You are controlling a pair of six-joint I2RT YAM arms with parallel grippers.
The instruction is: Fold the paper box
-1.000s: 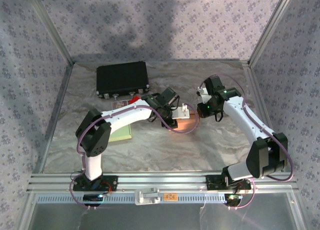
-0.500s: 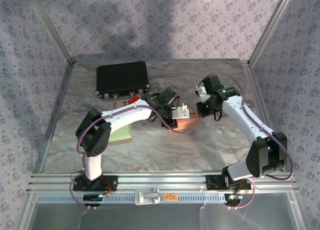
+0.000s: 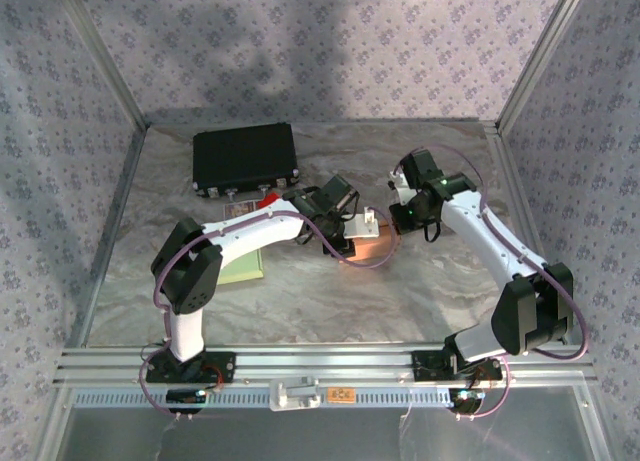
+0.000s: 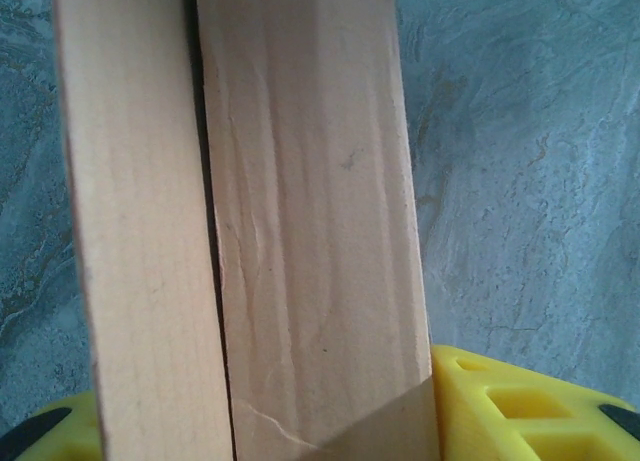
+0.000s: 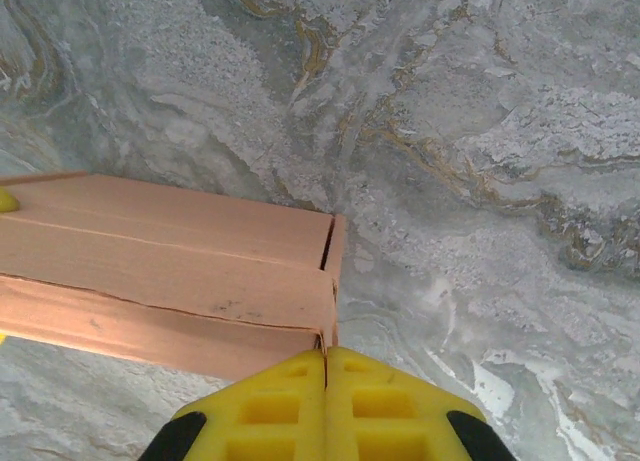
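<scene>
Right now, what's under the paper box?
Grey marbled table shows around the paper box, which is held across its width by the left gripper. Nothing pokes out from under it; the patch directly beneath is covered by the cardboard.

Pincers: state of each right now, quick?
Left pincer: closed on the paper box.
Right pincer: closed, tips at the box's corner; whether it pinches a flap cannot be told.

The top camera looks down from high behind the arm bases. Wrist cameras peer along the left tool (image 4: pixel 260 401) and right tool (image 5: pixel 325 401), very close — all share the tan cardboard box (image 5: pixel 170 281) and grey marbled surface (image 5: pixel 480 131).
</scene>
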